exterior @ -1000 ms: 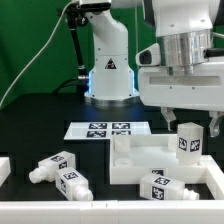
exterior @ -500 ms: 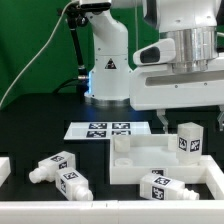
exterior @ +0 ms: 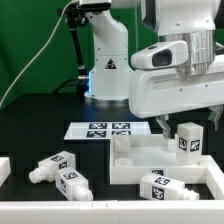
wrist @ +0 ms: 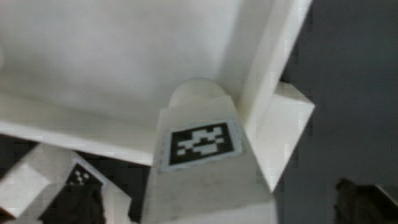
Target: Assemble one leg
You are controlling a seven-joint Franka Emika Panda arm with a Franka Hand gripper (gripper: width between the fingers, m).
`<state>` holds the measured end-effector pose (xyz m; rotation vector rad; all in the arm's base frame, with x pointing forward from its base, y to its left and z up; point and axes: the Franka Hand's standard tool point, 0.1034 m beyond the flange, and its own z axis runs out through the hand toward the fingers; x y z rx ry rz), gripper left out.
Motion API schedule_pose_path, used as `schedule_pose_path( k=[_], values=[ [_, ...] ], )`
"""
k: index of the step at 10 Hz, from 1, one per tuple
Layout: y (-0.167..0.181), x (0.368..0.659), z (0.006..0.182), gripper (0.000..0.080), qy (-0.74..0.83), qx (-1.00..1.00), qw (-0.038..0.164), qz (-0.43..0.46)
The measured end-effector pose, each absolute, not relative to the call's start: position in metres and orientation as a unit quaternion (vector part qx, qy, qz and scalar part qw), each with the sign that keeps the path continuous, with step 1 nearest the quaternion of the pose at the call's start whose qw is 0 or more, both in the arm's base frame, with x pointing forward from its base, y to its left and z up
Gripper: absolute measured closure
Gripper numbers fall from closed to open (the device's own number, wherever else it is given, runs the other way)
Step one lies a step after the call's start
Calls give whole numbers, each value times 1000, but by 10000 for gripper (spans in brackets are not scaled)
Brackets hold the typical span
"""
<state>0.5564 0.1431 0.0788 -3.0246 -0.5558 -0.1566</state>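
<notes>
One leg point(exterior: 188, 138) stands upright at the near right corner of the large flat white square block point(exterior: 140, 160). It is a small white post with a tag on its side. My gripper point(exterior: 187, 122) hangs over it, open, with one finger point(exterior: 160, 122) to the exterior view's left of the leg's top. In the wrist view the leg point(wrist: 205, 140) rises between the two dark fingertips point(wrist: 365, 200), and I see no contact. Another leg point(exterior: 160, 186) lies at the block's near edge. Two more legs point(exterior: 55, 166) point(exterior: 72, 183) lie on the table at the exterior view's left.
The marker board point(exterior: 100, 129) lies flat behind the block. The robot base point(exterior: 108, 70) stands at the back. A white part point(exterior: 4, 168) shows at the exterior view's left edge. The table is black, with a green backdrop behind it.
The hand has turned almost in place, and its finger sits at the same height. The upright leg and the lying legs have not moved.
</notes>
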Motion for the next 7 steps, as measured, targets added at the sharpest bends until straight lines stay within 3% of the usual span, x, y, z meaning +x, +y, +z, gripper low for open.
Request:
schedule_pose_path(
  k=[2, 4, 5, 6, 7],
  values=[
    [142, 557, 79, 151, -198, -978, 28, -51],
    [142, 557, 79, 402, -197, -979, 28, -51],
    [142, 557, 79, 402, -197, -979, 28, -51],
    [142, 557, 79, 517, -195, -979, 29, -51],
    [142, 557, 79, 517, -186, -981, 29, -51]
  ],
)
